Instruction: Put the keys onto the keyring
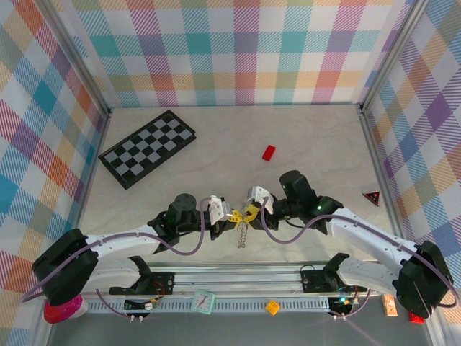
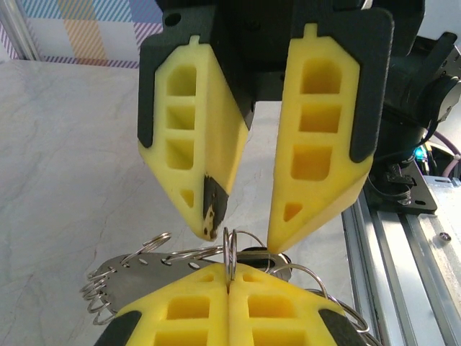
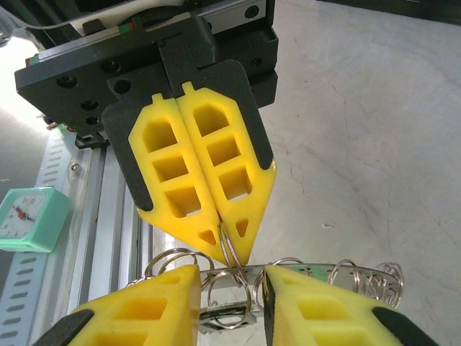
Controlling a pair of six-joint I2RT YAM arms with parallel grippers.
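Observation:
My left gripper (image 1: 232, 215) is shut on one thin wire ring of the keyring (image 2: 137, 268), a silvery band bristling with small rings; in its own view the ring (image 2: 230, 252) stands up out of the closed fingertips. The rest of the keyring (image 1: 243, 234) dangles toward the near edge. Facing it tip to tip, my right gripper (image 1: 251, 210) is open, its yellow fingers (image 2: 209, 216) straddling that ring. In the right wrist view a ring lies in the gap of the right gripper (image 3: 232, 306). The band's dark, shiny end shows behind the ring.
A black-and-grey chequerboard (image 1: 148, 148) lies at the far left, a small red block (image 1: 269, 152) beyond the grippers. A red triangular piece (image 1: 372, 196) sits at the right wall. The aluminium rail (image 1: 238, 277), a mint clock (image 1: 204, 300) and a yellow piece (image 1: 273, 306) are at the near edge.

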